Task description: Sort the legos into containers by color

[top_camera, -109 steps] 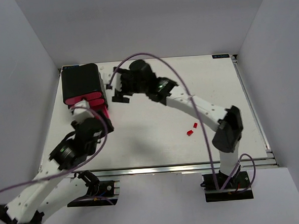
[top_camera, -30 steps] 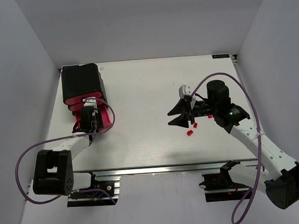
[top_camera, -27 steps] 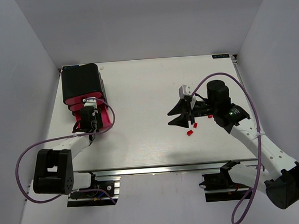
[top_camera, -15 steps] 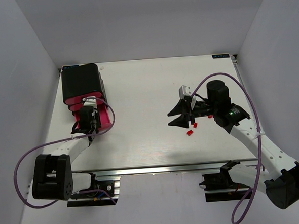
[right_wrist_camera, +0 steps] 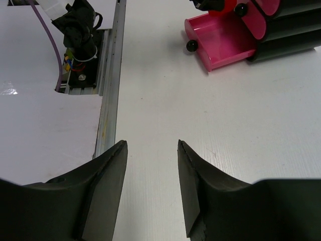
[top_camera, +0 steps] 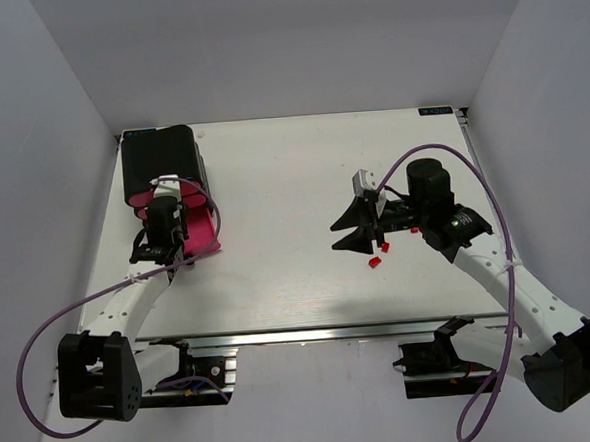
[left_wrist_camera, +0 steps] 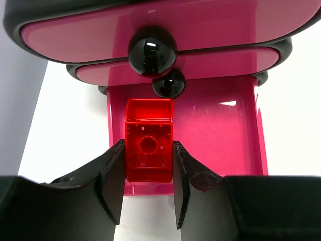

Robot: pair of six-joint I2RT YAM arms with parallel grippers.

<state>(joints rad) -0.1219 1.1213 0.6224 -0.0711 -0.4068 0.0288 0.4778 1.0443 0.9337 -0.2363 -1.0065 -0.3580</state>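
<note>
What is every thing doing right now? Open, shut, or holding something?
Bottom magenta-pink plastic drawer: pulled open.
Top two magenta-pink drawers: shut.
Left jaws: shut on a small red plastic lego brick, over the open drawer.
Right jaws: open, holding nothing.
Other small red lego bricks: lying loose on the white table.

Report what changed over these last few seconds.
The right gripper swung back from the black housing to hover open by the loose red legos. The left gripper edged toward that housing, its fingers now pinching a red brick above the open bottom drawer. Housing, drawer and loose legos stayed put.
</note>
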